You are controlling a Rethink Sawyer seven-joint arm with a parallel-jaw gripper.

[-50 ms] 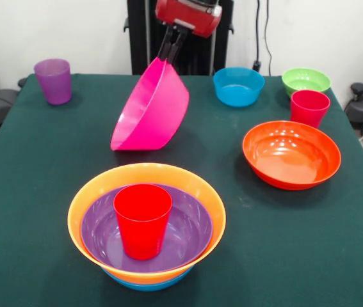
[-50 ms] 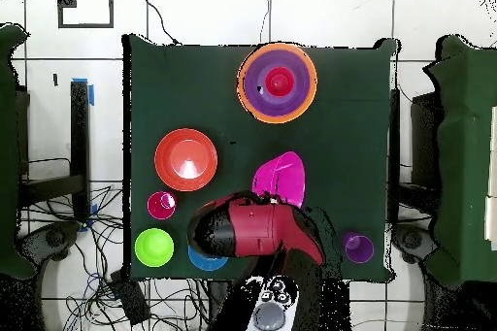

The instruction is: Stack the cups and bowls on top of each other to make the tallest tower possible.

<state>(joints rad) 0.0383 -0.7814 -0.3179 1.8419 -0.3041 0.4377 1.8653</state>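
Note:
My gripper (image 1: pixel 166 59) is shut on the upper rim of a large pink bowl (image 1: pixel 150 109), which hangs tilted on its side with its low edge near the cloth; the bowl (image 2: pixel 281 178) also shows in the overhead view. The tower (image 1: pixel 146 227) stands at the table's near edge: a purple bowl inside an orange bowl on a blue one, with a red cup (image 1: pixel 142 219) upright in the middle. A red-orange bowl (image 1: pixel 291 154), a second red cup (image 1: pixel 309 107), a green bowl (image 1: pixel 306 80), a blue bowl (image 1: pixel 238 86) and a purple cup (image 1: pixel 53 80) stand apart.
The dark green table (image 1: pixel 34 192) has open cloth on its left side and between the tower and the red-orange bowl. In the overhead view the red arm (image 2: pixel 254 230) covers part of the blue bowl (image 2: pixel 207 259). Cables lie beside the table.

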